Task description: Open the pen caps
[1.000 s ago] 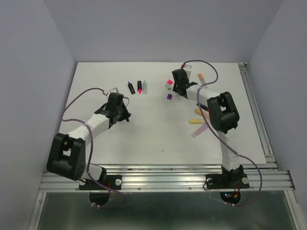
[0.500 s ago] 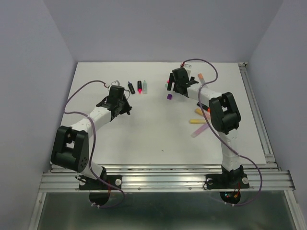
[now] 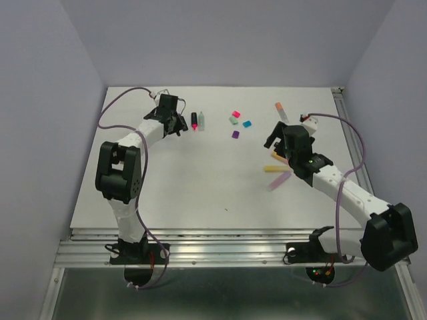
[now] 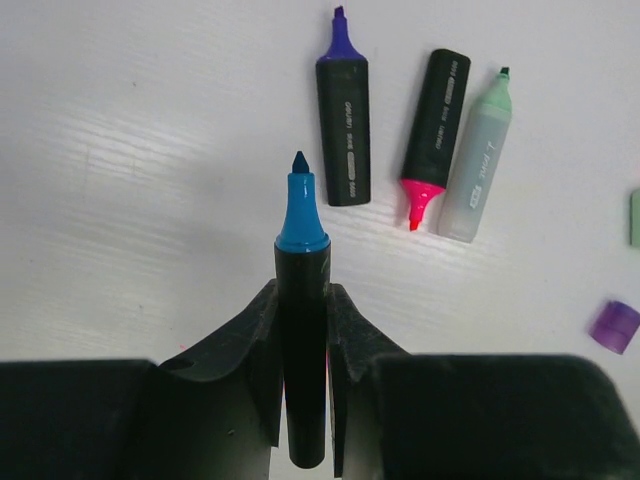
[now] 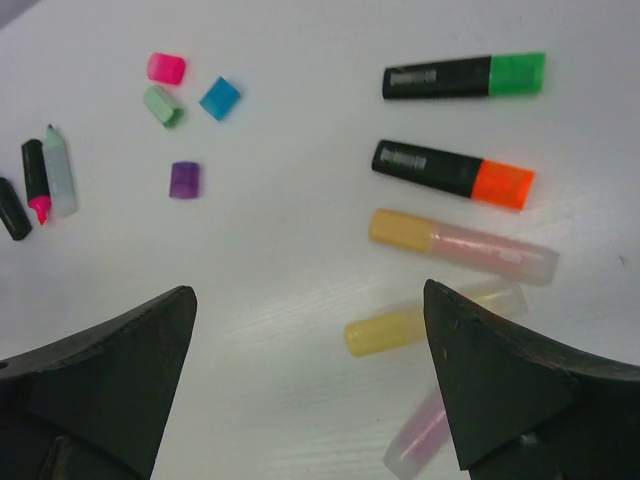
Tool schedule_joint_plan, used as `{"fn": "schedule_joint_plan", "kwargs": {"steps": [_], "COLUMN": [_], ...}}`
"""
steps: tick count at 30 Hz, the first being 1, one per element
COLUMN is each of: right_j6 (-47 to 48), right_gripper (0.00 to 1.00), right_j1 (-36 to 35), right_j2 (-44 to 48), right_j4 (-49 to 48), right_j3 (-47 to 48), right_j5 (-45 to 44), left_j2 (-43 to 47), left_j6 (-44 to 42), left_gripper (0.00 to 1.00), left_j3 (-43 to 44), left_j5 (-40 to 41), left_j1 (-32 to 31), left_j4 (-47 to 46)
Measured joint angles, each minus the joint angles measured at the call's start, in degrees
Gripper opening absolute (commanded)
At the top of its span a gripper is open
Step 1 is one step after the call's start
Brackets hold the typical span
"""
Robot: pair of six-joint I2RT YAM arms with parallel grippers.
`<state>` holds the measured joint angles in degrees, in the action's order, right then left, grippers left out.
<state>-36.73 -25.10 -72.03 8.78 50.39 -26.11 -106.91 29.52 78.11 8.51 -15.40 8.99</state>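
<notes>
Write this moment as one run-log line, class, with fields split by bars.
left fingers: shut on uncapped blue pen | right fingers: open, near capped pens | loose caps: four

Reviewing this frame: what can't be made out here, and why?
Top view: the left gripper covers the blue pen it holds.
Left wrist view: the right edge cuts off the green cap.
Right wrist view: a finger hides one end of the pale pink pen.
</notes>
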Motion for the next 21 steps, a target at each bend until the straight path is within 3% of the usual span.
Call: {"fn": "schedule_joint_plan", "kwargs": {"steps": [6, 15, 20, 21], "right_j6": [-5.6, -7.93, -8.11, -8.11], "right_gripper": [1.0, 1.0, 1.0, 1.0], "right_j1": [0.0, 0.0, 0.0, 0.0], "right_j2": [11.37, 17.35, 17.79, 17.92], "right_j4": [0.9, 1.01, 1.07, 1.07], "right_j3": [-13.73, -16.74, -17.66, -17.66], "right_j5": [2.8, 5.03, 5.18, 5.2], "left_j2": [-3.82, -13.07, -18.27, -19.17], "left_j6": [-1.46, -3.02, -3.37, -3.45], "left_gripper": [0.0, 0.02, 0.11, 0.17], "left_j3": [3.78, 13.75, 19.08, 19.74], "left_j5": [0.79, 0.66, 0.07, -0.17], "left_j1": [2.8, 4.83, 4.94, 4.96], "left_j4": [2.89, 4.87, 6.73, 7.08]}}
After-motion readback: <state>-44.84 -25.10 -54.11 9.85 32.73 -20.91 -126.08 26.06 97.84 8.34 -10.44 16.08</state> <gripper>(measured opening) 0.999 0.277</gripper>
